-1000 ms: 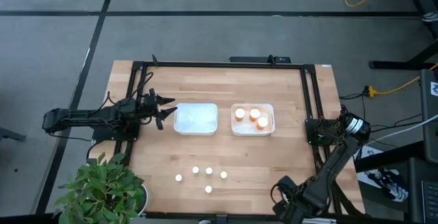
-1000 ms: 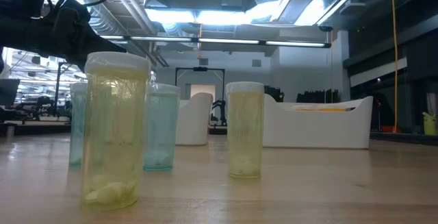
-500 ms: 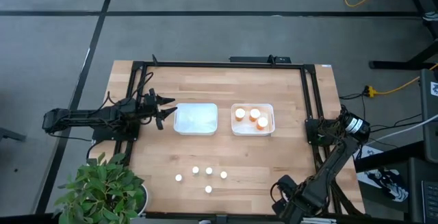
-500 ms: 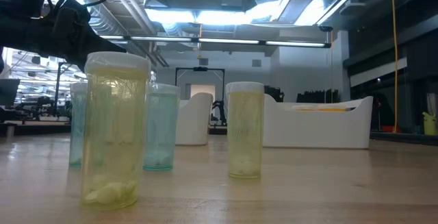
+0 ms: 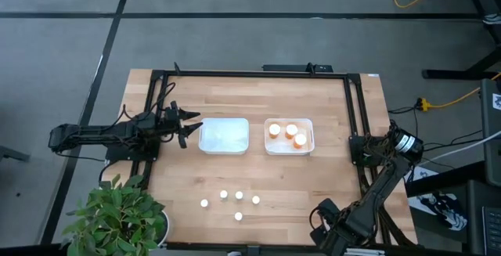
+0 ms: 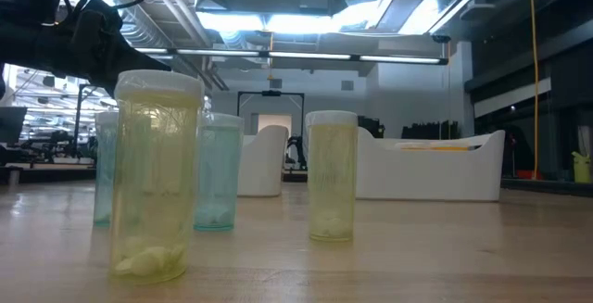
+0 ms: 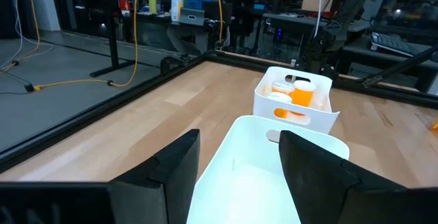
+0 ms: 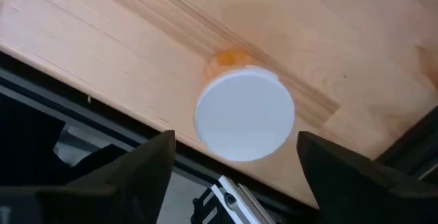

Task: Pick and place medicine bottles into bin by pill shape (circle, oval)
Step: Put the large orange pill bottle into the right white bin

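Five small pale bottles (image 5: 232, 202) with white caps stand on their bases near the table's near edge; the low view shows them close up (image 6: 157, 178). Three orange bottles (image 5: 288, 133) stand in the right white bin (image 5: 268, 148). A fourth orange bottle (image 8: 245, 114) stands by the table's edge under my right gripper (image 8: 236, 176), whose open fingers stand on either side of its white cap without touching it. My left gripper (image 5: 188, 127) is open and empty, level, just left of the empty left bin (image 5: 225, 135).
A black metal frame (image 5: 156, 80) runs along the table's left, far and right edges. A potted plant (image 5: 117, 217) stands at the near left corner. Bare wood lies between the two bins and the row of small bottles.
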